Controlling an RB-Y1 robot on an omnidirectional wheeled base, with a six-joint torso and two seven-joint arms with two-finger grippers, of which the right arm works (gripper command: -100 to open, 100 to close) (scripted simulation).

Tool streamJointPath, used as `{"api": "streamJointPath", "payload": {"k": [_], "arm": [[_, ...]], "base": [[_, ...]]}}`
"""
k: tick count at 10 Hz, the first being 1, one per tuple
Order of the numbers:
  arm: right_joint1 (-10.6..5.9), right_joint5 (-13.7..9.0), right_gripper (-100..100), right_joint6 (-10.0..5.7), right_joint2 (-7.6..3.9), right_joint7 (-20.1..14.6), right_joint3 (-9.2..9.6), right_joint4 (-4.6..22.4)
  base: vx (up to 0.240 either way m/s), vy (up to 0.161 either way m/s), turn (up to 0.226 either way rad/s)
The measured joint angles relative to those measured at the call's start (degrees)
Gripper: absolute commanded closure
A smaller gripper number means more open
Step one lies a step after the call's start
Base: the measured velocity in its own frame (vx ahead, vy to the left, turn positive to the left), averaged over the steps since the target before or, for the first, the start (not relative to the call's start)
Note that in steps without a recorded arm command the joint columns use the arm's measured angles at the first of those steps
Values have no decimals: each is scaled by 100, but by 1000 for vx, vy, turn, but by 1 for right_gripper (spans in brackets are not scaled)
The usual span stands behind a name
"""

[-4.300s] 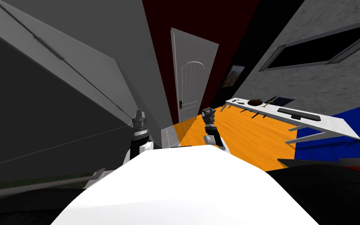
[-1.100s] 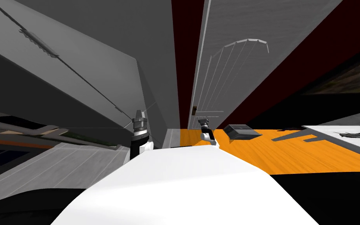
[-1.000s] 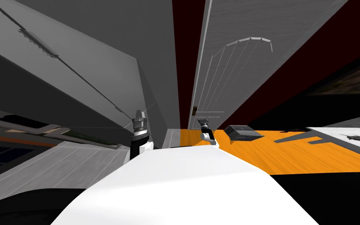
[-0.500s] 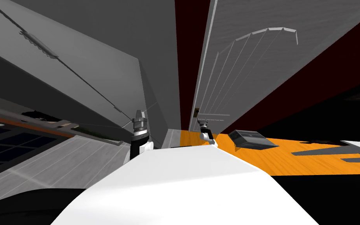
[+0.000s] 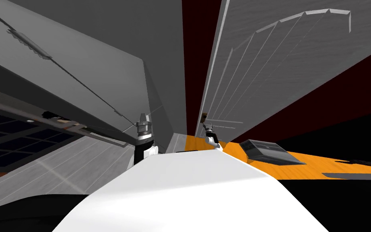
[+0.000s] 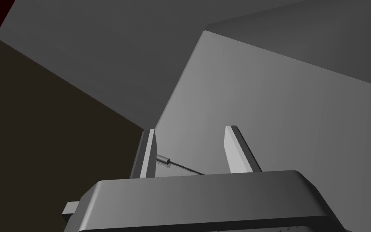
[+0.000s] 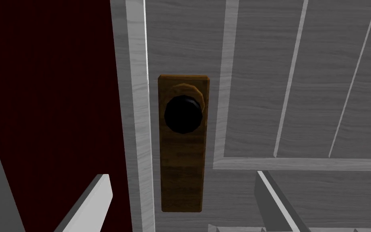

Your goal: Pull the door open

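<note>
From the head view, the grey panelled door (image 5: 285, 60) rises just ahead and to the right, with a dark red wall (image 5: 200, 60) beside its edge. The right gripper (image 5: 208, 127) is raised close to the door's edge, just below a small brown plate (image 5: 203, 117). The left gripper (image 5: 143, 121) is held up well apart from the door, over on the left. The floor (image 5: 313, 165) at the door's foot is orange, and a dark, flat box (image 5: 269, 151) lies on it near the door.

In the left wrist view, that hand's two fingers stand parted with nothing pressed between them.

In the right wrist view, the brown plate runs upright along the door's edge, with a black knob (image 7: 183, 114) in its upper part. The right hand's fingers are spread wide, one on each side of the plate's lower end. The knob lies beyond their tips, ungripped.
</note>
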Motion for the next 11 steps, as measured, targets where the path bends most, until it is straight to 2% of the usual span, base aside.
{"api": "streamJointPath", "payload": {"k": [2, 3, 5, 7, 8, 10, 11], "arm": [[-30, -60, -100, 38, 24, -109, -17, 50], [25, -94, -100, 2, -72, -168, -48, 73], [-8, -191, -100, -28, -315, -339, -163, 206], [35, -269, -100, -14, -456, -433, -313, 219], [17, -312, -100, -55, -582, -522, -346, 319], [92, -393, -100, -117, -779, -677, -440, 376], [105, -397, 100, -126, -786, -697, -440, 372]], "base": [[63, -17, 106], [181, 3, 132], [226, 7, 131], [166, -6, 145], [181, -5, 129], [136, -21, 68], [-24, 6, -31]]}}
